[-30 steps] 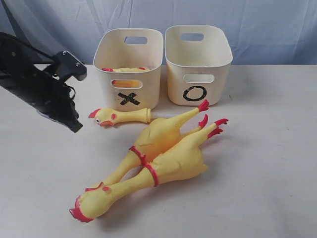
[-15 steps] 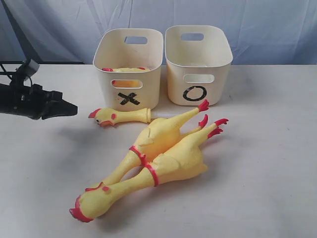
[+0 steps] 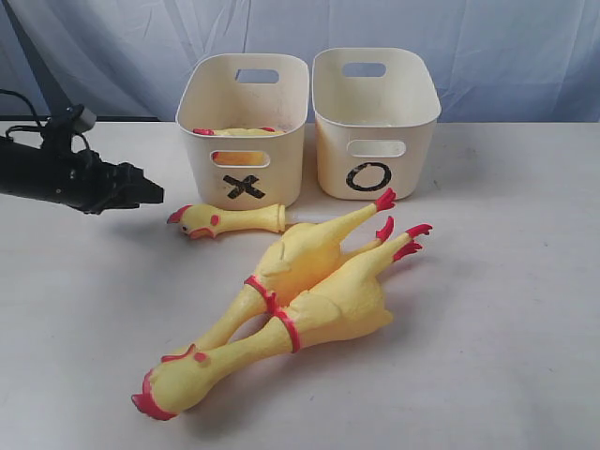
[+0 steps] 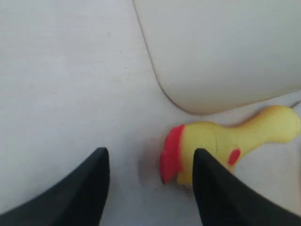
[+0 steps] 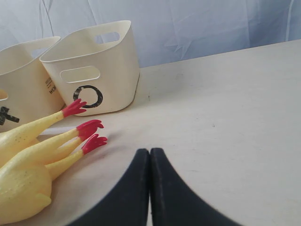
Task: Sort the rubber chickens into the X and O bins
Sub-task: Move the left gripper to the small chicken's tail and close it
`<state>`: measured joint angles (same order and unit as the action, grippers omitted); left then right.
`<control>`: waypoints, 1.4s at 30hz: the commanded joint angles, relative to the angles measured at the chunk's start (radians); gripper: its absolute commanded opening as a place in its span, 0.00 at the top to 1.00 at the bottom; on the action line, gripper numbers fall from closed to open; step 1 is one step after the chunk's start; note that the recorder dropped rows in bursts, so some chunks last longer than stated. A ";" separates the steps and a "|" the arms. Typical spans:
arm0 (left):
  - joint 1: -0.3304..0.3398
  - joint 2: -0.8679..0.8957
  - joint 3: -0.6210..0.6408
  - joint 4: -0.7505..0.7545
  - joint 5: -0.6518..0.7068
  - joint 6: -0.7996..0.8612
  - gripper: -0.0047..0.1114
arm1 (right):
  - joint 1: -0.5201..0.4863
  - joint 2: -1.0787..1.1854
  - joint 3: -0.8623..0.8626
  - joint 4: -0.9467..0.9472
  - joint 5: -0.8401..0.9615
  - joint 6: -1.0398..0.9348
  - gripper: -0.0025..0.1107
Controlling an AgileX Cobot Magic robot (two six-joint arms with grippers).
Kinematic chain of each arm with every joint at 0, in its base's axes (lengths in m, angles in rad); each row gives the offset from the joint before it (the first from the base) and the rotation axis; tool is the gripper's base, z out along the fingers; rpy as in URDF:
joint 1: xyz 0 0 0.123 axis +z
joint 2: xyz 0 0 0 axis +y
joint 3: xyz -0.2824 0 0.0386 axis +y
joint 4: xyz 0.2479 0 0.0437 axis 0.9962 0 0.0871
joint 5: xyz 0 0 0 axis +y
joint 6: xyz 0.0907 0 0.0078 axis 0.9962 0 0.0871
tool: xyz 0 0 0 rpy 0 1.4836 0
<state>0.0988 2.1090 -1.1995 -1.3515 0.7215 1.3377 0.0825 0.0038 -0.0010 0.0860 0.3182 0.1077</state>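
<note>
Two long yellow rubber chickens (image 3: pixel 305 255) (image 3: pixel 323 314) lie side by side on the table, heads toward the near left. In front of the X bin (image 3: pixel 277 155) lies a loose head-and-neck piece (image 3: pixel 230 221). Another yellow and red piece (image 3: pixel 234 132) rests inside that bin. The O bin (image 3: pixel 417 150) stands to its right. My left gripper (image 3: pixel 155 195) hovers just left of the loose head, open; in the left wrist view its jaws (image 4: pixel 150 153) stand wide, with the head (image 4: pixel 211 146) partly behind one finger. My right gripper (image 5: pixel 150 151) is shut and holds nothing, well away from the chickens' red feet (image 5: pixel 89 134).
A blue-grey cloth backdrop (image 3: pixel 487 47) hangs behind the bins. The cream tabletop (image 3: pixel 506 309) extends to the right of the chickens. The X bin's rounded corner (image 4: pixel 197 70) sits close beside the loose head.
My left arm has swung down from a raised pose to level, then slid right toward the loose head. Its jaws have opened. The chickens and bins have not moved.
</note>
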 commanded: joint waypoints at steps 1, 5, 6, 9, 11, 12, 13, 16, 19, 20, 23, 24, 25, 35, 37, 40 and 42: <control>-0.038 0.009 -0.007 0.033 -0.086 -0.033 0.51 | 0.002 -0.004 0.001 0.000 -0.010 -0.003 0.99; -0.040 0.058 -0.028 0.033 -0.006 -0.065 0.51 | 0.002 -0.004 0.001 0.000 -0.010 -0.003 0.99; -0.041 0.071 -0.036 0.031 0.013 -0.077 0.51 | 0.002 -0.004 0.001 0.000 -0.010 -0.003 0.99; -0.041 0.091 -0.049 0.021 0.039 -0.084 0.51 | 0.002 -0.004 0.001 0.000 -0.010 -0.003 0.99; -0.041 0.101 -0.051 0.023 0.044 -0.084 0.51 | 0.002 -0.004 0.001 0.000 -0.010 -0.003 0.99; -0.041 0.101 -0.053 0.023 0.044 -0.084 0.51 | 0.002 -0.004 0.001 0.000 -0.010 -0.003 0.99; -0.041 0.105 -0.052 0.023 0.044 -0.084 0.51 | 0.002 -0.004 0.001 0.000 -0.010 -0.003 0.99; -0.041 0.104 -0.057 0.023 0.046 -0.084 0.51 | 0.002 -0.004 0.001 0.000 -0.010 -0.003 0.99; -0.041 0.104 -0.057 0.023 0.048 -0.084 0.51 | 0.002 -0.004 0.001 0.003 -0.010 -0.003 0.99; -0.044 0.104 -0.057 0.023 0.048 -0.084 0.51 | 0.002 -0.004 0.001 0.003 -0.010 -0.003 0.99; -0.053 0.104 -0.057 0.023 0.048 -0.084 0.51 | 0.002 -0.004 0.001 0.003 -0.010 -0.003 0.99; -0.059 0.104 -0.060 0.022 0.048 -0.084 0.51 | 0.002 -0.004 0.001 0.003 -0.010 -0.003 0.99; -0.062 0.104 -0.059 0.022 0.046 -0.084 0.51 | 0.002 -0.004 0.001 0.003 -0.010 -0.003 0.99; -0.073 0.160 -0.089 0.023 0.125 -0.119 0.51 | 0.002 -0.004 0.001 0.003 -0.010 -0.003 0.99; -0.073 0.164 -0.089 0.023 0.127 -0.119 0.51 | 0.002 -0.004 0.001 0.003 -0.010 -0.003 0.99; -0.073 0.170 -0.091 0.023 0.138 -0.119 0.51 | 0.002 -0.004 0.001 0.003 -0.010 -0.003 0.99; -0.073 0.170 -0.091 0.023 0.140 -0.119 0.51 | 0.002 -0.004 0.001 0.003 -0.010 -0.003 0.99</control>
<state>0.0312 2.2596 -1.2936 -1.3532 0.8652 1.2268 0.0825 0.0038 -0.0010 0.0897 0.3182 0.1077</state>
